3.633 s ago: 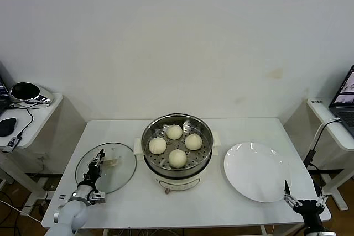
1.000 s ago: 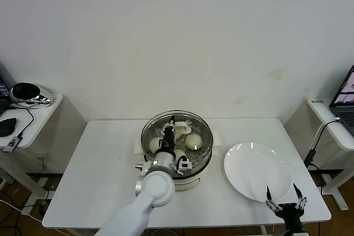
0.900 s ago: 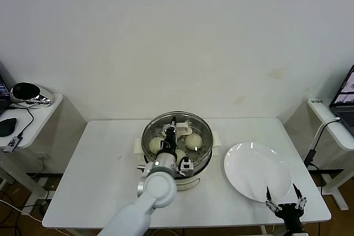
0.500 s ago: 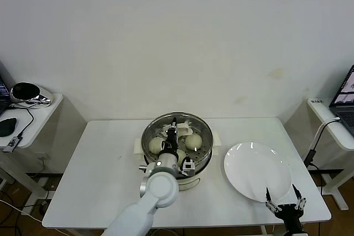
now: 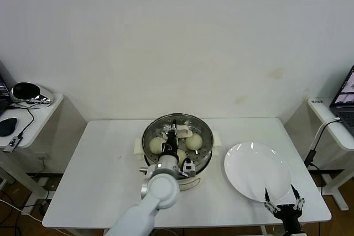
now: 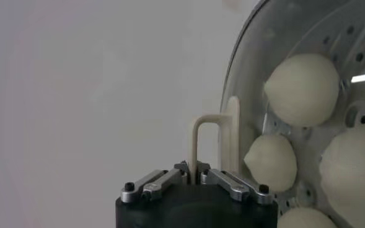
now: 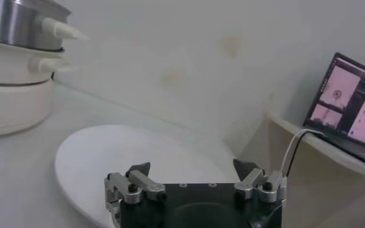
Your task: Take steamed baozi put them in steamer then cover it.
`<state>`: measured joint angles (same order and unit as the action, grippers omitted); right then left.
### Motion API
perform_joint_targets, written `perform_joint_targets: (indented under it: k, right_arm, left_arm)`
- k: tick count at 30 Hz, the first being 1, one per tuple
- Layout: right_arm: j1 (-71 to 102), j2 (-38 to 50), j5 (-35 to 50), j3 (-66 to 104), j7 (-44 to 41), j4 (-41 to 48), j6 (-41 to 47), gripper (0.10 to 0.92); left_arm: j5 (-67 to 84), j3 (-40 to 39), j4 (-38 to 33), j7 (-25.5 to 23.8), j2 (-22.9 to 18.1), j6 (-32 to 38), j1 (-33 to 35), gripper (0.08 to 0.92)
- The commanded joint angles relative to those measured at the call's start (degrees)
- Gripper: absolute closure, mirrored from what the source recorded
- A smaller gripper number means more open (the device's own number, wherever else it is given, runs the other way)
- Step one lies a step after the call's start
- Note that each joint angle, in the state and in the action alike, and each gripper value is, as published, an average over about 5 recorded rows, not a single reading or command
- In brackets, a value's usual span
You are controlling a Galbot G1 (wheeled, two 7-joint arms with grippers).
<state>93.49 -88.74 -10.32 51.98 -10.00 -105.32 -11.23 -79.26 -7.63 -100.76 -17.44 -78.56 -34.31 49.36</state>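
The steamer [image 5: 206, 162] stands mid-table on its cream base. The clear glass cover [image 5: 201, 132] lies over it. My left gripper [image 5: 173, 136] is above the pot's centre, shut on the cover's cream handle [image 6: 212, 141]; its own view shows the jaws [image 6: 193, 172] clamped on one leg of the handle. Steamed baozi [image 5: 156, 145] show through the glass, and several show in the left wrist view [image 6: 301, 90]. My right gripper [image 5: 284, 207] is open and empty at the table's front edge, by the plate; it also shows in its own view [image 7: 191, 170].
An empty white plate [image 5: 257, 171] lies right of the steamer and shows in the right wrist view [image 7: 139, 158], with the steamer [image 7: 15, 28] beyond. A side table [image 5: 33, 109] with gear stands at the left, a laptop [image 5: 345, 98] at the right.
The cover lay on the table at the left 3.6 s ago; my left gripper has carried it onto the steamer. Over the last second it shifted slightly right over the pot.
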Motion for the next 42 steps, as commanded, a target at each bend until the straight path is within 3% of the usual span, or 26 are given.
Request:
perform_joint_targets:
  k: [1, 5, 10, 18, 23, 27, 31, 33, 37, 42]
  right_arm:
    - [0.1, 0.2, 0.1, -0.1, -0.1, 0.1, -0.1, 0.203]
    - [0.1, 0.4, 0.1, -0.2, -0.2, 0.3, -0.1, 0.203]
    - [0.0, 0.4, -0.1, -0.5, -0.2, 0.4, -0.1, 0.203]
    - [0.0, 0.4, -0.1, -0.7, -0.3, 1.0, -0.3, 0.203]
    - [0.2, 0.8, 0.2, -1.3, -0.3, 1.4, -0.4, 0.203]
    - [0.6, 1.3, 0.9, -1.7, -0.4, 1.2, -0.8, 0.203]
    - [1.0, 1.8, 3.0, -3.1, -0.7, 0.7, -0.9, 0.203]
    - [1.1, 2.3, 5.0, -4.4, -0.9, 0.5, -0.8, 0.203]
    - [1.7, 3.5, 9.1, -6.9, -2.6, -0.2, -1.6, 0.203]
    - [3.2, 5.1, 15.8, -10.0, -3.8, -2.3, -0.7, 0.203]
  left_arm:
    - [0.3, 0.3, 0.6, 1.6, -0.7, 1.2, 0.2, 0.858]
    - [0.1, 0.6, -0.5, 1.8, -0.5, 1.5, 1.0, 0.819]
    - [0.2, 0.8, -4.2, 1.8, 1.4, 1.5, 2.8, 0.68]
    - [4.4, 1.4, -18.3, 4.1, 6.8, 2.4, 11.4, 0.446]
    - [15.2, 5.0, -28.3, 8.3, 9.9, 3.8, 18.7, 0.307]
    - [33.0, 14.2, -33.2, 17.1, 11.5, 9.8, 27.9, 0.205]
    - [62.6, 32.1, -31.3, 25.2, 11.4, 24.7, 37.6, 0.179]
    - [74.7, 38.3, -29.2, 27.0, 11.5, 28.4, 40.8, 0.178]
    - [88.5, 43.1, -28.1, 27.7, 11.0, 27.8, 47.0, 0.177]
    - [93.8, 44.1, -29.0, 27.8, 9.1, 28.8, 55.5, 0.177]
